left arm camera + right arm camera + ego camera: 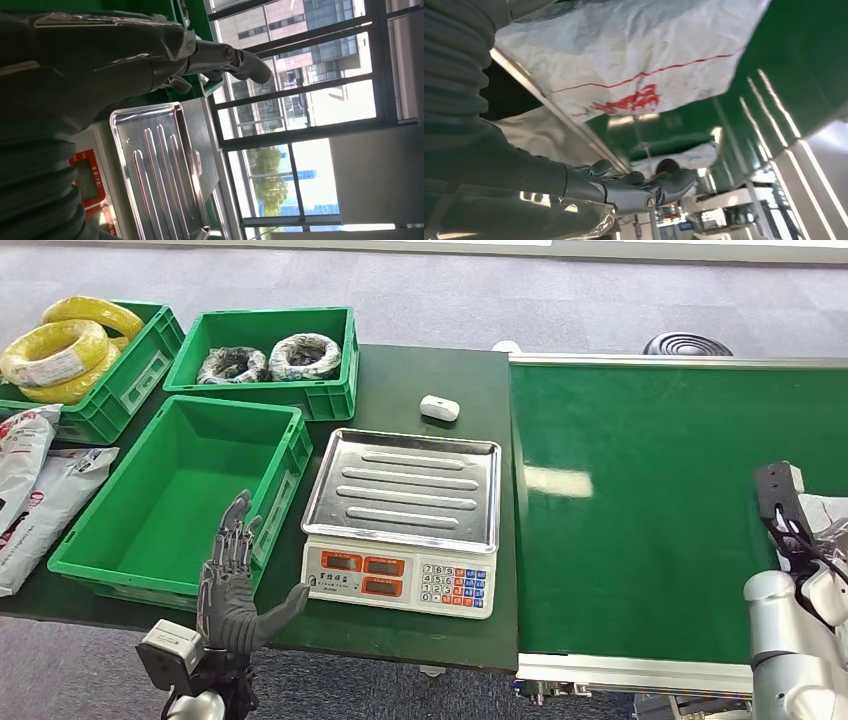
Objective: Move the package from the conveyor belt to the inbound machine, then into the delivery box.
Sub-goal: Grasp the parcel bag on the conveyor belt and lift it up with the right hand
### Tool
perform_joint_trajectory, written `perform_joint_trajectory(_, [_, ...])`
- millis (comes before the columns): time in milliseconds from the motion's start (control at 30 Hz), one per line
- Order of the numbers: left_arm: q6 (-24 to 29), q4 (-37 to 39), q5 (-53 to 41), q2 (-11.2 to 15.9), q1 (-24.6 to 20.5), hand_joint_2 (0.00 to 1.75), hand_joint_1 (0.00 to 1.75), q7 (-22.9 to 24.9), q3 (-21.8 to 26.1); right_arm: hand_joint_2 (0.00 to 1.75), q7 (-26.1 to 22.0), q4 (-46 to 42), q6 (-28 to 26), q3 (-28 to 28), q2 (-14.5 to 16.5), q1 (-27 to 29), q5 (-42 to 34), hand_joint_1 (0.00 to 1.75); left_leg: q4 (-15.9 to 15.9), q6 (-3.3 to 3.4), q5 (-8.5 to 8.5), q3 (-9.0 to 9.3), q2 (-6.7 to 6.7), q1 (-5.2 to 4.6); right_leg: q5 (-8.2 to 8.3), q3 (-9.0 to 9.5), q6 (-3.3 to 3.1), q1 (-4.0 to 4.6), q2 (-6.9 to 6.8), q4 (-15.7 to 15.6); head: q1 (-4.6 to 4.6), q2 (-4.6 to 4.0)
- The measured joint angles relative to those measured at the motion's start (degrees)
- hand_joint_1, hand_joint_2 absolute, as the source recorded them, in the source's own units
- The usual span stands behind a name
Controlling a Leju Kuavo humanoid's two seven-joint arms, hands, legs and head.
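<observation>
Package at the belt's right edge by the right hand; left hand idle near the scale.

White crinkled plastic package (634,65) with red print lies on the smooth green conveyor belt (640,510) at its far right, next to the right hand (634,190); that hand is not gripping it. Left hand (232,585) raised, fingers spread, holding nothing, in front of the empty green ribbed-wall crate (180,495). Scale (402,520) between crate and belt: ridged steel tray, red displays, keypad. Behind: crates of yellow wire coils (62,345) and wrapped dark coils (270,358).
</observation>
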Motion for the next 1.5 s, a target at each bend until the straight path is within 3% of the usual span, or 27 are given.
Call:
perform_joint_trajectory(300, [0.16, 0.00, 0.02, 0.01, 0.06, 1.75, 0.00, 0.09, 0.00, 1.75, 7.26, 7.01, 6.84, -2.43, -1.57, 0.50, 1.87, 0.00, 0.00, 0.00, 0.00, 0.01, 0.03, 0.01, 0.00, -0.01, 0.00, 0.01, -0.01, 0.00, -0.01, -0.01])
perform_joint_trajectory(1100, [0.27, 1.60, 1.15, 0.52, -1.53, 1.75, 0.00, 0.42, -0.26, 1.75, 9.24, 11.16, 12.55, -7.76, -0.47, 4.14, 0.31, 0.00, 0.00, 0.00, 0.00, 0.00, 0.00, 0.00, 0.00, 0.00, 0.00, 0.00, -0.01, 0.00, -0.01, -0.01])
perform_joint_trajectory(1133, [0.27, 1.63, 1.22, 0.52, -1.71, 1.75, 0.00, 0.50, -0.30, 1.75, 9.47, 11.21, 12.98, -7.89, -0.47, 4.16, 0.33, 0.07, 0.00, 0.00, 0.00, 0.00, 0.00, 0.00, 0.00, 0.00, 0.00, 0.00, -0.01, 0.00, -0.01, -0.01])
perform_joint_trajectory(1200, [0.27, 1.76, 1.38, 0.52, -2.06, 1.75, 0.00, 0.62, -0.38, 1.75, 9.71, 11.32, 13.52, -8.21, -0.47, 4.21, 0.22, 0.65, 0.00, 0.00, 0.00, 0.00, 0.00, 0.00, 0.00, 0.01, 0.00, 0.00, -0.01, 0.00, -0.01, -0.01])
perform_joint_trajectory(1267, [0.27, 1.91, 1.45, 0.52, -2.28, 1.75, 0.00, 0.68, -0.44, 1.75, 9.72, 11.39, 13.65, -8.56, -0.47, 4.27, 0.00, 1.43, 0.00, 0.00, 0.00, 0.00, 0.00, 0.00, 0.00, 0.01, 0.00, 0.00, -0.01, 0.00, -0.01, 0.00])
perform_joint_trajectory(1333, [0.28, 2.01, 1.50, 0.53, -2.51, 1.75, 0.00, 0.70, -0.51, 1.75, 9.56, 11.42, 13.66, -8.94, -0.47, 4.29, -0.10, 1.71, 0.00, 0.00, 0.00, 0.00, 0.00, 0.00, 0.00, 0.01, 0.00, 0.00, -0.01, 0.00, 0.00, 0.00])
perform_joint_trajectory(1500, [0.52, 2.05, 1.52, 0.55, -2.93, 1.75, 0.00, 0.72, -0.55, 1.75, 8.31, 11.42, 13.63, -9.89, -0.47, 4.28, -0.18, 1.75, 0.00, 0.00, 0.00, 0.00, 0.00, 0.00, 0.00, 0.01, 0.00, 0.00, -0.01, 0.00, -0.01, -0.01])
